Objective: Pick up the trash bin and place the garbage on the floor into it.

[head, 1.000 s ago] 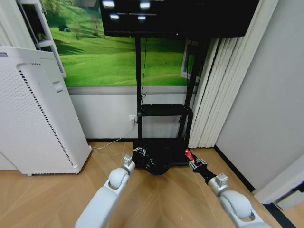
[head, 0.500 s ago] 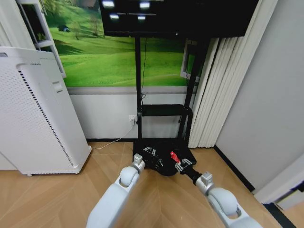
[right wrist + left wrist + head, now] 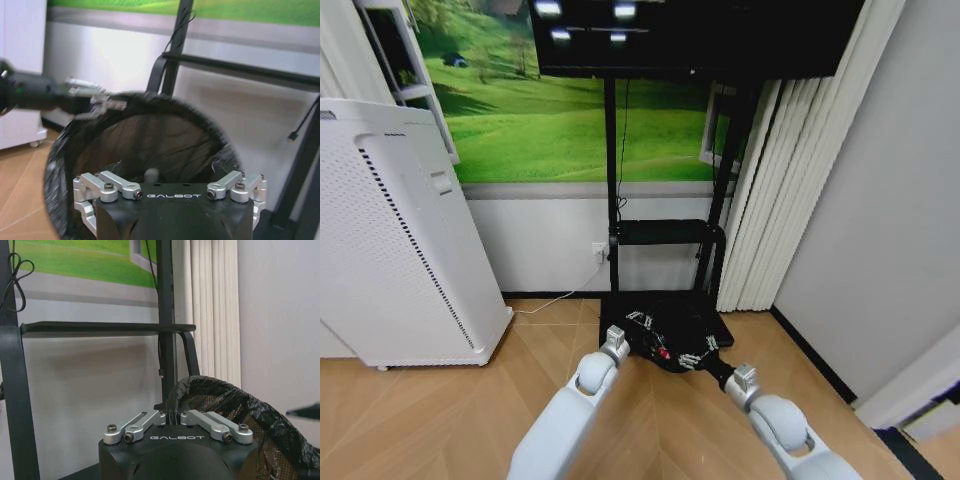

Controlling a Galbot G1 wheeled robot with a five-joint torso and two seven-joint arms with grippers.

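The trash bin (image 3: 648, 350), a small black mesh basket lined with a black bag, is held tilted just above the floor (image 3: 440, 420) in front of the TV stand. My left gripper (image 3: 639, 322) is shut on its rim (image 3: 225, 395), and the fingers pinch together at the bag's edge (image 3: 172, 415). My right gripper (image 3: 693, 357) is open at the bin's mouth (image 3: 150, 130), with its fingers spread wide (image 3: 172, 176). A red piece of garbage (image 3: 665, 353) shows between the two grippers at the bin's opening, free of the fingers.
A tall white perforated appliance (image 3: 390, 240) stands at the left. The black TV-stand base (image 3: 708, 325) and its posts (image 3: 611, 150) are right behind the bin. White curtains (image 3: 770, 200) and a grey wall close the right side. A white cable (image 3: 555, 300) lies by the skirting.
My right gripper carried the red wrapper leftward to the bin's mouth and opened, letting it go. My left gripper shifted slightly right with the bin.
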